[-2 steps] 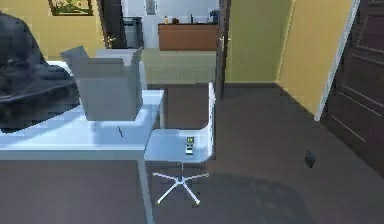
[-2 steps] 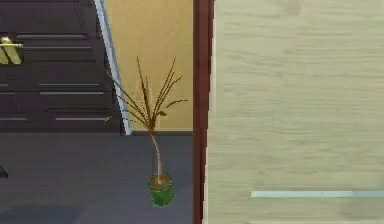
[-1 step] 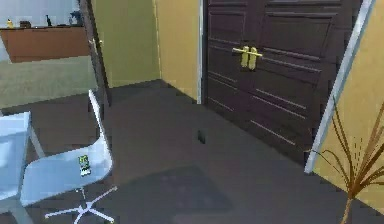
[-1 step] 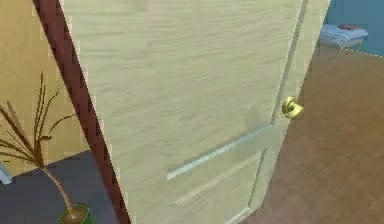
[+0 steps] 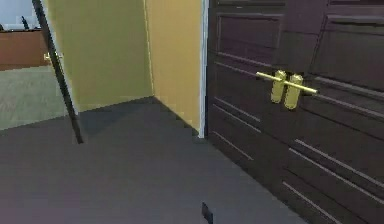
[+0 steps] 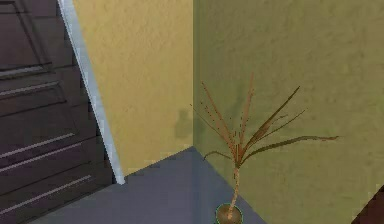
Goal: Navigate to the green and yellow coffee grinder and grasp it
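Close against the dark door (image 5: 330, 60), hunting the grinder.
Its brass handles (image 5: 293, 90) ahead to the right, the opening at left likely my route; gripper's state I cannot tell.

Facing a home's entrance hall — plainly domestic.
Showing a dark panelled double door (image 5: 300, 130) carrying brass handles (image 5: 285, 88), yellow walls (image 5: 105, 50) meeting a dark floor (image 5: 130, 165), a thin-leaved potted plant (image 6: 240, 140) standing in a corner — and opening at the forward view's left onto a paler carpeted room (image 5: 28, 98).

Small dark rectangular block (image 5: 207, 212) low in forward view; cannot tell whether robot's own part
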Available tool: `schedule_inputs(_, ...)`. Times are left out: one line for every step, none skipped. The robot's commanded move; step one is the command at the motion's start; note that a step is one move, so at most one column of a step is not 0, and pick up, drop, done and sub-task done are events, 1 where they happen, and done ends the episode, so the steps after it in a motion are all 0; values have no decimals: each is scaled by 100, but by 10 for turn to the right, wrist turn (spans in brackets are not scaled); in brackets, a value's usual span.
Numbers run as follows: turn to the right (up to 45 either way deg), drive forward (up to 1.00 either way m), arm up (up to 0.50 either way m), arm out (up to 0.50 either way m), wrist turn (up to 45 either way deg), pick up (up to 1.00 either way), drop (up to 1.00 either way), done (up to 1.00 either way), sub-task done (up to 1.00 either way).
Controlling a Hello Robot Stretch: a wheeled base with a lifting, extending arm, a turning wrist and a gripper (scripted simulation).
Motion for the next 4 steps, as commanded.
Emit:
schedule_inputs(60,0,0,0,0,0,0,0,0)
schedule_inputs(0,30,0,0,0,0,0,0,0)
schedule_inputs(-360,0,0,0,0,0,0,0,0)
schedule_inputs(0,75,0,0,0,0,0,0,0)
